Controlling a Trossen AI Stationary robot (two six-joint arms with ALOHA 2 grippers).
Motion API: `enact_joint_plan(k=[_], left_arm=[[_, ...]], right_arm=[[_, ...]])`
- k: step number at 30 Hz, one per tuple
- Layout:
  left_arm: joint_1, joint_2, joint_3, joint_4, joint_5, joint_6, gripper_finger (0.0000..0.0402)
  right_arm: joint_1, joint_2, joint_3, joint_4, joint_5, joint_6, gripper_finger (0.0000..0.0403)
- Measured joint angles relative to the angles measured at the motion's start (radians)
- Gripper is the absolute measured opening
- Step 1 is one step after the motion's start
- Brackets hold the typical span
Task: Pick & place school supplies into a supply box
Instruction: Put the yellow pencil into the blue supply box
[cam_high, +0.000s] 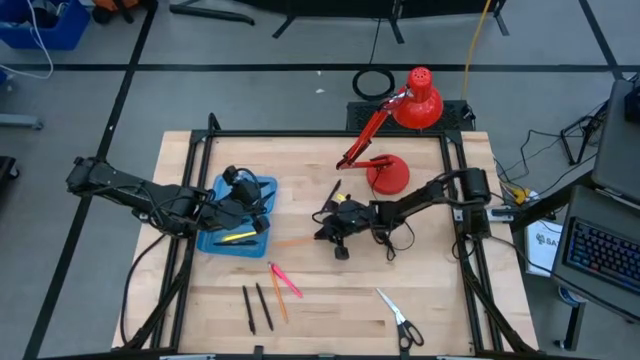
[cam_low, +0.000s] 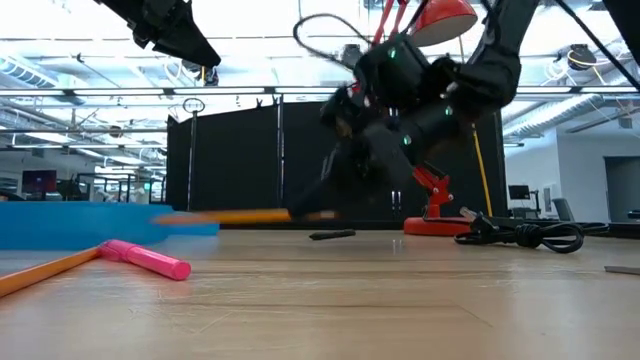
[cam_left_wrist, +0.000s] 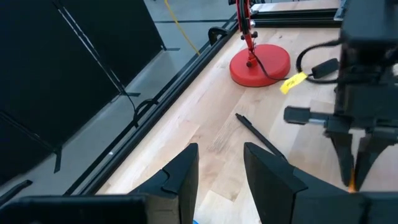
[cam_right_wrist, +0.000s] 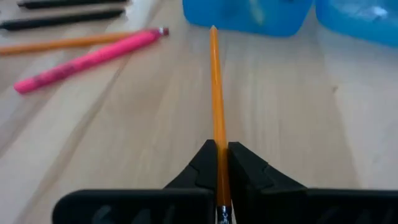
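Pencil (cam_right_wrist: 216, 112) — tip toward supply box (cam_right_wrist: 249, 15)

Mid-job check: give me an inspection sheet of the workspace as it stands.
Surface: wooden table, no spills seen.
Job's things: blue box open, yellow pen inside; pink marker, orange pencil, two black pens, scissors loose on table; another black pen near the lamp.
Clutter: red lamp.
Grippers: left gripper open, empty, over box; right gripper shut on held pencil aimed at box.
Cables: lamp cord on table.
Surroundings: nobody seen.
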Motion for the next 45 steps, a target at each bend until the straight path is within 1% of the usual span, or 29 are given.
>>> enact_joint_plan(k=[3,7,11,18,22,26,31,34,39,42,45], left_arm=[[0.000,0.000,0.000,0.002,-0.003,0.000,0.0134],[0.000,0.000,0.000,0.005,-0.004,0.000,0.0134],[0.000,0.000,0.000,0.021,-0.019,0.006,0.0134],[0.000,0.000,0.000,0.035,-0.019,0.021,0.0134],[0.000,0.000,0.000,0.033,0.002,0.024,0.0134],[-0.005,0.000,0.000,0.032,0.006,0.026,0.0134],[-0.008,0.000,0.000,0.030,0.005,0.031,0.0134],[-0.008,0.000,0.000,0.035,0.005,0.045,0.0134],[-0.008,0.000,0.000,0.042,0.005,0.047,0.0134],[-0.008,0.000,0.000,0.046,0.005,0.056,0.0134],[-0.008,0.000,0.000,0.045,0.005,0.056,0.0134]], right_arm=[[0.014,-0.034,0.001,0.008,0.016,0.000,0.0008],[0.032,-0.057,0.007,0.023,0.087,-0.005,0.0008],[0.033,-0.058,0.052,0.020,0.089,0.002,0.0008],[0.031,-0.058,0.172,-0.059,0.090,0.003,0.0008],[0.022,-0.052,0.229,-0.101,0.090,0.019,0.0008],[0.009,-0.012,0.279,-0.110,0.082,0.064,0.0008],[0.011,0.077,0.387,-0.157,0.079,0.085,0.0008],[0.006,0.119,0.451,-0.201,0.051,0.091,0.0008],[-0.007,0.194,0.561,-0.190,0.022,0.119,0.0008],[-0.016,0.234,0.608,-0.196,-0.023,0.145,0.0008],[-0.022,0.270,0.648,-0.195,-0.040,0.167,0.0008]])
